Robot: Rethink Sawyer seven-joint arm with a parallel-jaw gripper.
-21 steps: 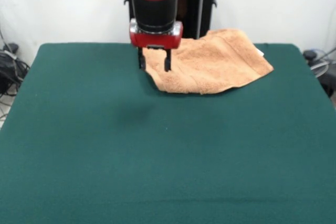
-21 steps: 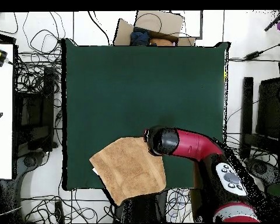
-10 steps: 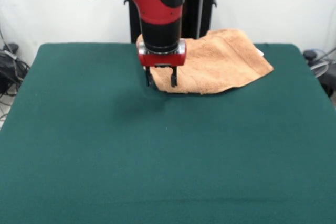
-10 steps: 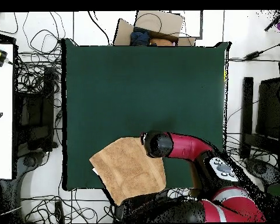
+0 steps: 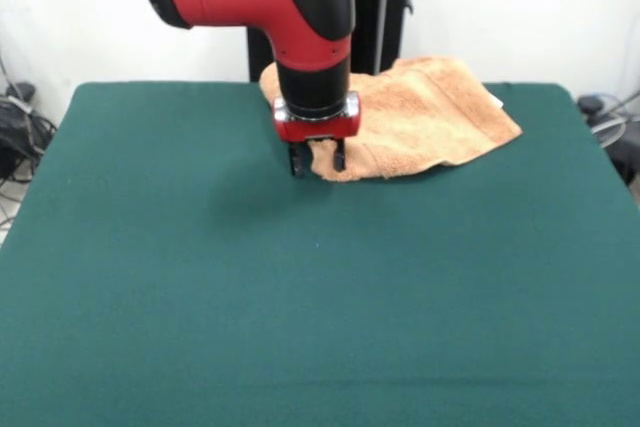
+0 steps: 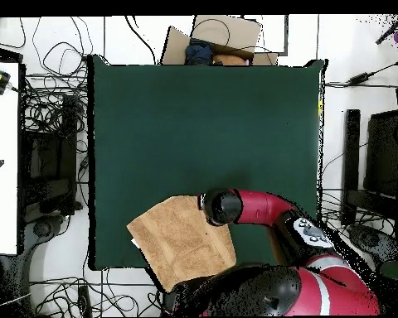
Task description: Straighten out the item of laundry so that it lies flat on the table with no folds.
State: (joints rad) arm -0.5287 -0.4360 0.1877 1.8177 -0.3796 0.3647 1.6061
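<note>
The light orange-tan towel [image 5: 430,117] lies rumpled at the table's far right in the front view, its near edge curled and its far edge overhanging the table. From overhead the towel [image 6: 182,240] sits skewed at the bottom left corner of the green table [image 6: 202,124]. My gripper [image 5: 318,161] is low over the green table [image 5: 300,297], open, with its fingers astride the towel's near left corner. In the overhead view the arm's round wrist [image 6: 221,207] covers the gripper.
Cables [image 6: 53,108] lie all round the table on the floor. A cardboard box [image 6: 215,37] stands beyond the top edge in the overhead view, and a white bench [image 6: 2,157] is at the left. More cables [image 5: 20,127] show at the front view's left edge.
My gripper has come down and moved right and slightly away from the camera, to the towel's near left corner. The towel has barely shifted.
</note>
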